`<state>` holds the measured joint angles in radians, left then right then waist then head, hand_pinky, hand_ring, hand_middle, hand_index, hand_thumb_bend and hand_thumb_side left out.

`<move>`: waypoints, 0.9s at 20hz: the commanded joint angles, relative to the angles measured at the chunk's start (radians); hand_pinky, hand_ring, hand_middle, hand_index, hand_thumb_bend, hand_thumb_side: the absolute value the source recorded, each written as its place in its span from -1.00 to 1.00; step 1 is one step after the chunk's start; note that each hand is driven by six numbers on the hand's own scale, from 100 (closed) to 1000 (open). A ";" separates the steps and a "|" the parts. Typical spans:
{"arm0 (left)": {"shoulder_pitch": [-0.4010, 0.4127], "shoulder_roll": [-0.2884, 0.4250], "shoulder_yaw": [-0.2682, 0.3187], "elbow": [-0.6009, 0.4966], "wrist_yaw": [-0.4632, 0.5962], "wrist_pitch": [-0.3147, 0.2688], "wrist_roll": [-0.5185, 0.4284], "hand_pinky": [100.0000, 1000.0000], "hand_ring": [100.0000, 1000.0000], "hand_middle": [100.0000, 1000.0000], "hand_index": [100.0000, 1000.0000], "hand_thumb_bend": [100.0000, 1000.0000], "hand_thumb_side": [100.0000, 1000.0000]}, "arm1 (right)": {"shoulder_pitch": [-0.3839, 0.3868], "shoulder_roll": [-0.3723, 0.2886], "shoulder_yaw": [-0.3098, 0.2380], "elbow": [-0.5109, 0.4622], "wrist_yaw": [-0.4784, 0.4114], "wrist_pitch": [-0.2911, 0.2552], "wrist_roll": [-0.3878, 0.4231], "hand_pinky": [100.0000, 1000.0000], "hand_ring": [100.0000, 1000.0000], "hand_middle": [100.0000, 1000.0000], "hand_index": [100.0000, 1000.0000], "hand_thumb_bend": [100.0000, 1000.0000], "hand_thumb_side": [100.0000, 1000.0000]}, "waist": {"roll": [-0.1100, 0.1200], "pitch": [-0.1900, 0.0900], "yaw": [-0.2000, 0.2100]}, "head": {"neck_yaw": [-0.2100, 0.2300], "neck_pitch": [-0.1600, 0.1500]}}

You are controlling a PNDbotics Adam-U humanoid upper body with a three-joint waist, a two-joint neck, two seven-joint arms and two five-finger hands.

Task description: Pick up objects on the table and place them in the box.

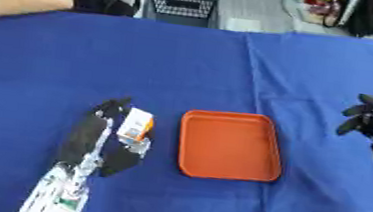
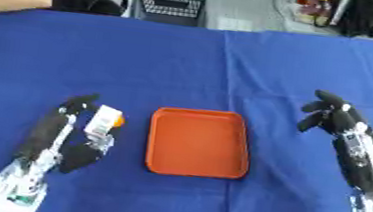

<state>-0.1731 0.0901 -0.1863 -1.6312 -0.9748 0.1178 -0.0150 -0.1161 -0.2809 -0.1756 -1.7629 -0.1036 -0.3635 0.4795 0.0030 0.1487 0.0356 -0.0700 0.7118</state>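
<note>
The small carton is between my left hand's open fingers, just left of the tray.
My left hand [image 1: 103, 136] has its fingers [image 1: 112, 106] and thumb open around the white-and-orange carton [image 1: 135, 125], beside the orange tray [image 1: 230, 145] near the blue tabletop's [image 1: 142, 62] front edge; my right hand [image 2: 334, 117] hovers near the right edge, fingers relaxed, holding nothing.

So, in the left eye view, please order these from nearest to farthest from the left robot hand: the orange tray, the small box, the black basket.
1. Small box: between the left robot hand's open fingers.
2. Orange tray: just to its right.
3. Black basket: beyond the table's far edge.
</note>
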 commanded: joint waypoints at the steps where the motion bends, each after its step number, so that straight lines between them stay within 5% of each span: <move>1: -0.016 -0.006 0.005 -0.010 -0.006 0.005 0.008 1.00 1.00 0.46 1.00 -0.19 0.24 | -0.001 -0.011 -0.004 -0.011 0.002 0.001 0.002 -0.02 -0.01 0.22 0.74 -1.00 0.80 | 0.000 -0.012 -0.002 | 0.003 -0.009; 18: -0.027 -0.013 0.020 0.019 -0.024 0.035 0.028 1.00 1.00 0.46 1.00 -0.20 0.28 | 0.000 -0.011 -0.004 -0.010 0.002 0.002 0.003 -0.02 -0.01 0.22 0.74 -1.00 0.80 | 0.000 -0.012 -0.003 | 0.003 -0.008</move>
<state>-0.1894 0.0819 -0.1738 -1.6040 -0.9926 0.1494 0.0102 -0.1160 -0.2809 -0.1756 -1.7628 -0.1035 -0.3622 0.4812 0.0032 0.1487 0.0334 -0.0700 0.7118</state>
